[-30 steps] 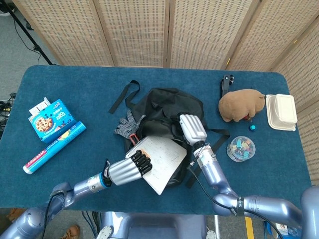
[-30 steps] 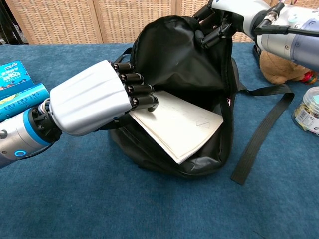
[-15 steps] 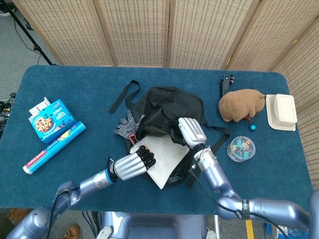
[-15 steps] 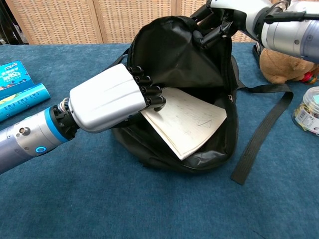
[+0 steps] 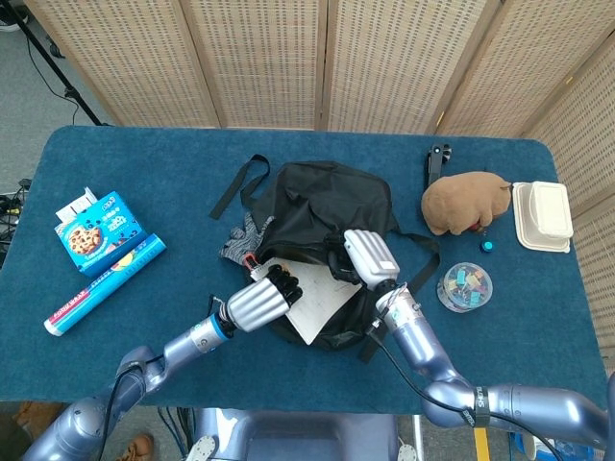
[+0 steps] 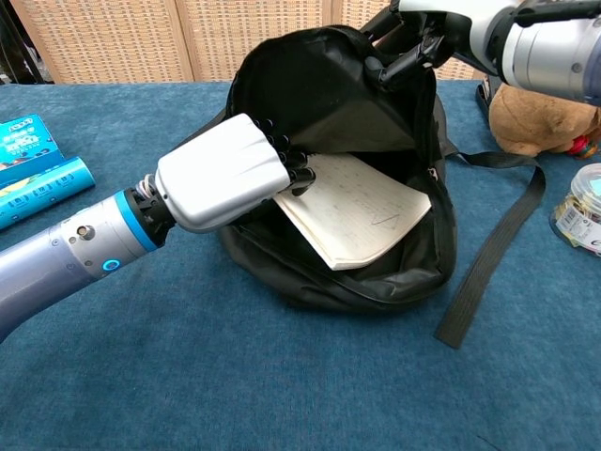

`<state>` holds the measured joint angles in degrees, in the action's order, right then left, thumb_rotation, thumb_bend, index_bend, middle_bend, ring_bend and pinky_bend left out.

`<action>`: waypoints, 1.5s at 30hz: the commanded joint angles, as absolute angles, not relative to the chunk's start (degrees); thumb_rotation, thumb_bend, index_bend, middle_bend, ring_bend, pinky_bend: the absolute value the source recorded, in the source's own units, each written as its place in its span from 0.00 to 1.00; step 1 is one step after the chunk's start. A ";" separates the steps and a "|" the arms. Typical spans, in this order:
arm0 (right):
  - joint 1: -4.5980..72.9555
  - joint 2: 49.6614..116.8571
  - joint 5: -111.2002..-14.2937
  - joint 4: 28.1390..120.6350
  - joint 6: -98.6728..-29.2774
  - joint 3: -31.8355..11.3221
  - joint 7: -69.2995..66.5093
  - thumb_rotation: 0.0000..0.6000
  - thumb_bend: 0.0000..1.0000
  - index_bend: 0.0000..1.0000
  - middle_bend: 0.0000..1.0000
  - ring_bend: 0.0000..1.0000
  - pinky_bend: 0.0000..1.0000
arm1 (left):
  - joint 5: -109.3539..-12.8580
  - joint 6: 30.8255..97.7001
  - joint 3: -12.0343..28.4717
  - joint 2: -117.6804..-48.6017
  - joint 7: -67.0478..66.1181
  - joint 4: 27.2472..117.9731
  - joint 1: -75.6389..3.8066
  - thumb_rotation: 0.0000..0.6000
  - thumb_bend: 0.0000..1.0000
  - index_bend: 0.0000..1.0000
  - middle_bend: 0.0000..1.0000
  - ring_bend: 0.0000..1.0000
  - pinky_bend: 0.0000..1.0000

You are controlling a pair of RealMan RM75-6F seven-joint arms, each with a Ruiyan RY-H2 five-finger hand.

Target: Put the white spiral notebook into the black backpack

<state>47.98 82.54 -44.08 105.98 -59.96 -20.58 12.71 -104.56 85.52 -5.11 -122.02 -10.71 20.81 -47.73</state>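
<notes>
The black backpack lies mid-table with its mouth facing me. My right hand grips the upper flap of the backpack and holds it raised; in the chest view this right hand is at the top. The white spiral notebook lies tilted, partly inside the opening. My left hand holds its spiral edge, fingers curled over the corner. In the chest view the left hand covers the left end of the notebook, whose far part is under the flap.
A cookie box and a blue tube lie at the left. A grey glove lies beside the backpack. At the right are a brown plush, a white lidded box and a clear tub. A loose strap trails right.
My left hand has pushed the notebook up and away, deeper into the backpack's opening. The right hand keeps the flap raised in nearly the same spot.
</notes>
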 commanded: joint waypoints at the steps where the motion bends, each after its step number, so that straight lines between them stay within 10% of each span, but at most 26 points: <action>1: 47.99 82.46 -44.07 106.05 -59.99 -20.52 12.69 1.00 0.64 0.63 0.62 0.34 0.24 | -104.10 84.70 -4.88 -122.15 -11.40 20.91 -48.04 1.00 0.52 0.82 0.63 0.52 0.52; 37: 48.18 80.97 -44.50 106.20 -60.68 -19.22 12.91 1.00 0.64 0.63 0.62 0.34 0.24 | -98.38 76.73 -1.94 -122.91 -21.04 24.49 -48.92 1.00 0.52 0.82 0.71 0.58 0.54; 45: 48.05 81.35 -44.35 104.55 -60.78 -19.13 12.69 1.00 0.64 0.63 0.62 0.34 0.24 | -97.76 77.52 -1.22 -121.56 -23.21 27.83 -48.36 1.00 0.70 0.86 0.80 0.62 0.57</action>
